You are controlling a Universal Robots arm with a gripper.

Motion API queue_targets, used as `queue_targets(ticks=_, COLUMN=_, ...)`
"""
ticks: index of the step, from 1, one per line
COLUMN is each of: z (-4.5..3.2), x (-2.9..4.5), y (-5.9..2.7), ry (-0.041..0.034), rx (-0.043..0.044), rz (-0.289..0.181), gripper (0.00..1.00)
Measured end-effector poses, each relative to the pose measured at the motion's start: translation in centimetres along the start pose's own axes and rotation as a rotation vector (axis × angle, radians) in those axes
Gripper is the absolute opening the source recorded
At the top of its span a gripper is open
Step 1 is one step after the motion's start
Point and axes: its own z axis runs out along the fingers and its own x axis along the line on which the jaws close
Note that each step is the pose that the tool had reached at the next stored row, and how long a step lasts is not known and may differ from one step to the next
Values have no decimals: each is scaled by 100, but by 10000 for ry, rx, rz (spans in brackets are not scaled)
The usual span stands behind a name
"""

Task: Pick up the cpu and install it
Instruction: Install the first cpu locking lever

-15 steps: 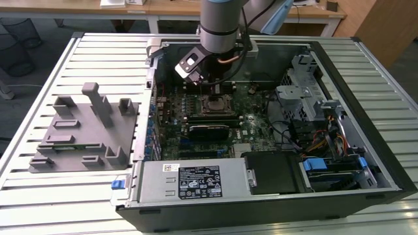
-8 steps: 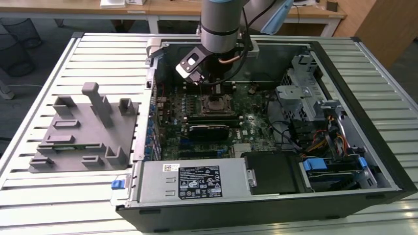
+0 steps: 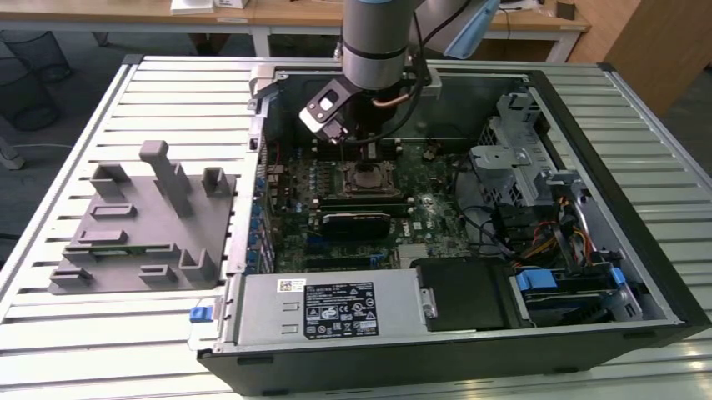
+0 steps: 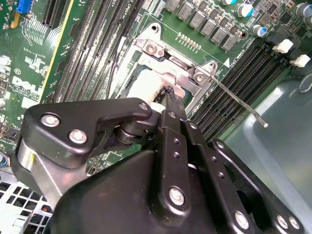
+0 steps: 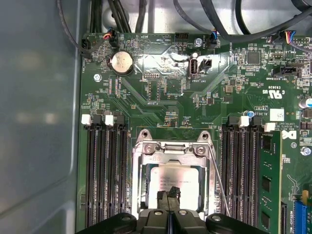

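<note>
In the exterior view, the arm [image 3: 376, 50] reaches down into the open computer case [image 3: 656, 275] on the counter [image 3: 67, 333]. It stops right above the socket frame [image 3: 348, 182]. The grey tray [image 3: 133, 233] sits well away from the frame.

In the second wrist view, the claw [image 4: 168, 95] points its tip at the white cpu [image 4: 145, 84] inside the frame. The thin lever [image 4: 239, 103] beside the frame sticks out free, so I think the chip is not locked in yet.

In the first wrist view, the cpu [image 5: 174, 178] lies flat inside the frame. The claw [image 5: 168, 197] is narrow, tips almost together, with nothing between them. It seems to touch the chip's top, maybe to seat it snugly.
</note>
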Motion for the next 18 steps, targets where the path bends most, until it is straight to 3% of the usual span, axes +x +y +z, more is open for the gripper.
queue_targets(ticks=8, z=-73, x=3, y=1, ry=1, rx=-1, rz=0, gripper=11)
queue_targets(ticks=18, z=-333, x=12, y=5, ry=0, rx=0, rz=0, gripper=11)
